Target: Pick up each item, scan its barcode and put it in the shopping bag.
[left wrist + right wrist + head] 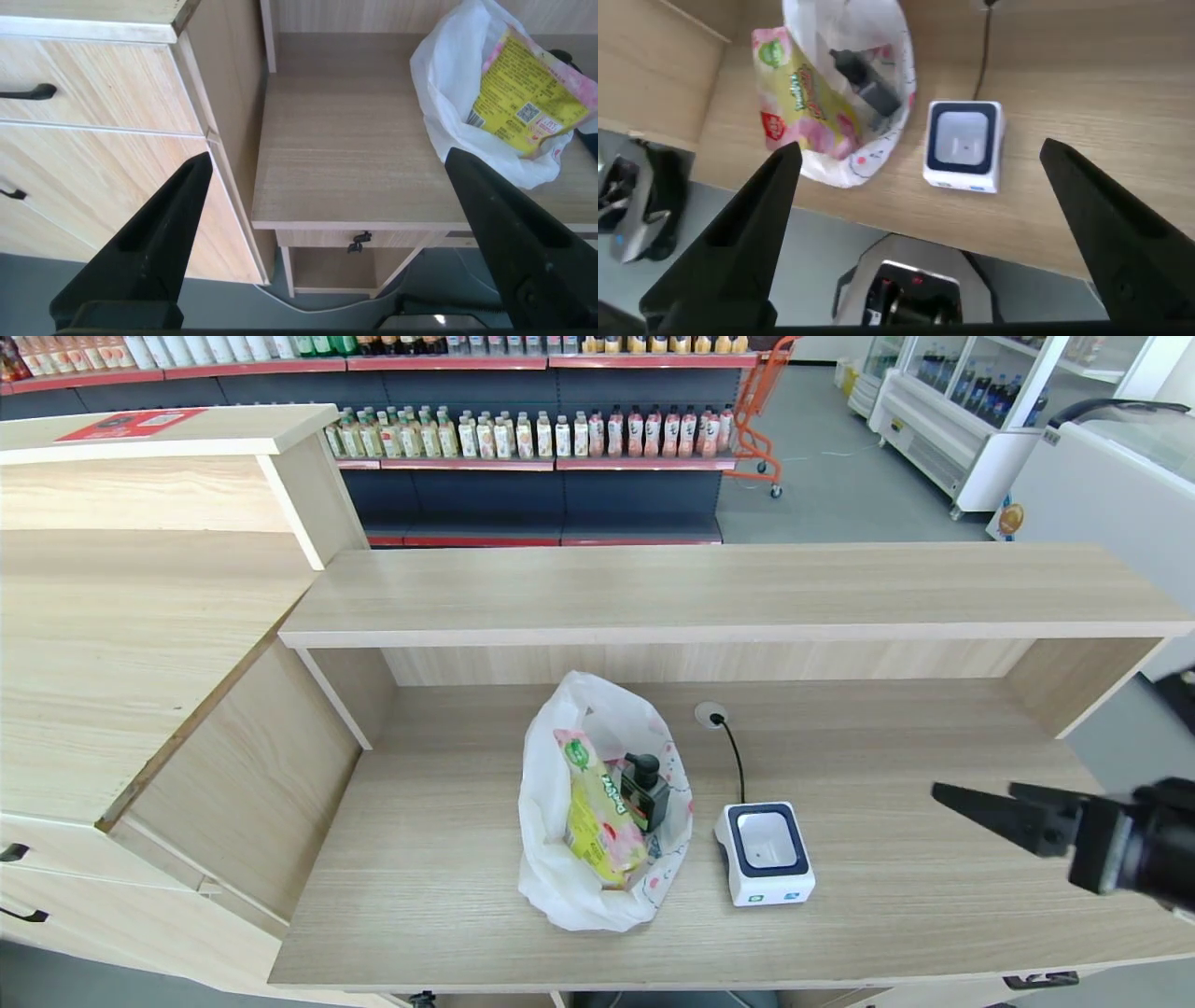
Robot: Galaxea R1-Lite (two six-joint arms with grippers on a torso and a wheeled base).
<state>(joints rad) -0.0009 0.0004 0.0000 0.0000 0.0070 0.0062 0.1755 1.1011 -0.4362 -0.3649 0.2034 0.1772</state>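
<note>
Our right claw [976,793] is spread wide open with nothing in it, hanging over the right part of the light wooden desk [887,896], well apart from everything on it. The left claw [327,157] is released and empty too, and its camera looks at the desk's front left corner and the pale wood drawer fronts with black handles [93,177] beside it.

Closest to the right claw we've got the white barcode scanner with a dark blue frame around its window [766,854], sitting flat on the desk, its black cable [736,761] running back to a round hole in the desktop. Just beside the scanner, on its left, is the white plastic shopping bag [546,859], slumped open on the desk. Inside it we can see a yellow and pink snack packet [597,807] and a dark pump bottle [644,789], lying touching each other.

Way behind the desk there's a store shelf lined with drink bottles [523,434] and an orange trolley [761,411].
</note>
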